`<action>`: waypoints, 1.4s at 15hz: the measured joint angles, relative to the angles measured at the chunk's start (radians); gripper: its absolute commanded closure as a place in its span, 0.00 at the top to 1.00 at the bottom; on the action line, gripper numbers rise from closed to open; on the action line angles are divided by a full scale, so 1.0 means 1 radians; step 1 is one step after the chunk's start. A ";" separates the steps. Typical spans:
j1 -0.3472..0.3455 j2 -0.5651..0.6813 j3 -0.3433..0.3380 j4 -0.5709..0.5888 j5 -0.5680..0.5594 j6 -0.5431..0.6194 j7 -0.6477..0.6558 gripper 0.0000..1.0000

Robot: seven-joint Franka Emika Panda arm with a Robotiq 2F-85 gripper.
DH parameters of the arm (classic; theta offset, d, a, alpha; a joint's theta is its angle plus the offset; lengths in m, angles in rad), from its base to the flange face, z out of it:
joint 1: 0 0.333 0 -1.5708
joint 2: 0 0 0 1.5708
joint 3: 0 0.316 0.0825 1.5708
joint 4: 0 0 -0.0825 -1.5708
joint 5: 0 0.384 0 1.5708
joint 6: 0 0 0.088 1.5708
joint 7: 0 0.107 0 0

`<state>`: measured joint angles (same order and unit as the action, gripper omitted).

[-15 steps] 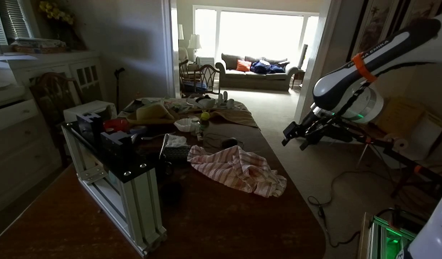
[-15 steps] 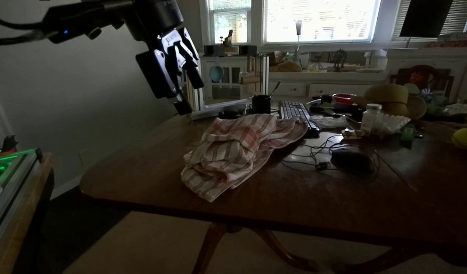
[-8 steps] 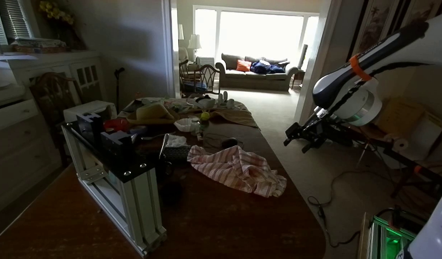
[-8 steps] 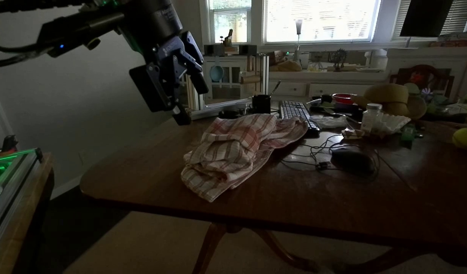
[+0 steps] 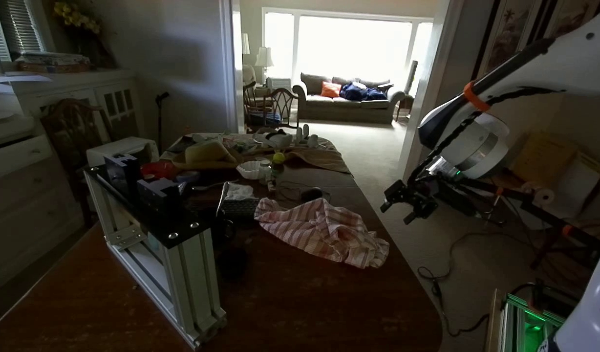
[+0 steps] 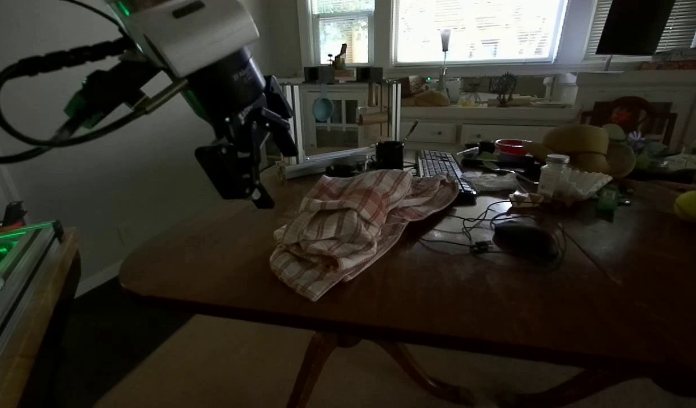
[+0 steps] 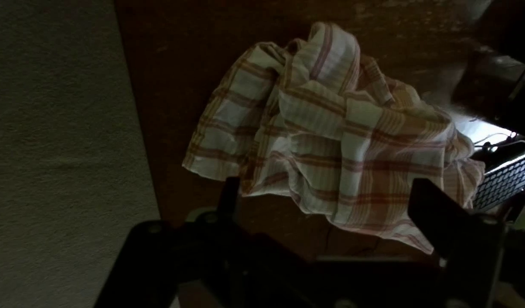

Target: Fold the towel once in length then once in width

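The towel is a crumpled cloth with red, white and yellow stripes. It lies bunched on the wooden table in both exterior views [image 5: 324, 232] [image 6: 348, 221]. It fills the middle of the wrist view [image 7: 331, 132], with loose folds and a flat corner at one end. My gripper [image 5: 396, 214] is open and empty, and it also shows in an exterior view [image 6: 279, 177]. It hangs above the table's edge beside the towel, apart from it. In the wrist view the gripper's fingers [image 7: 326, 182] stand wide apart, with the towel beyond and below them.
A keyboard [image 6: 441, 170], a black mug [image 6: 389, 154] and a mouse [image 6: 523, 239] with its cable lie near the towel. A metal frame [image 5: 182, 274] stands on the table. A glass jar [image 6: 553, 175] and a straw hat [image 6: 577, 150] are farther along. The table edge [image 6: 223, 314] is near the towel.
The arm has lowered and tilted, and the gripper has moved down toward the height of the towel. The gripper stays open. The towel has not moved.
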<state>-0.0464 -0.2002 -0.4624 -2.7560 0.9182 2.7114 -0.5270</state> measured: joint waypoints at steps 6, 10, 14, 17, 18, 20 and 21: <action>0.024 0.169 -0.023 0.009 0.202 0.000 -0.218 1.00; 0.025 0.285 -0.012 0.052 0.403 -0.016 -0.382 1.00; 0.021 0.391 0.005 0.120 0.566 -0.105 -0.517 1.00; 0.000 0.475 0.035 0.172 0.649 -0.158 -0.585 1.00; -0.027 0.500 0.065 0.190 0.668 -0.162 -0.603 1.00; -0.068 0.538 0.109 0.220 0.703 -0.169 -0.638 1.00; -0.083 0.552 0.125 0.233 0.717 -0.174 -0.655 1.00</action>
<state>-0.1296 0.3516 -0.3369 -2.5231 1.6356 2.5376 -1.1817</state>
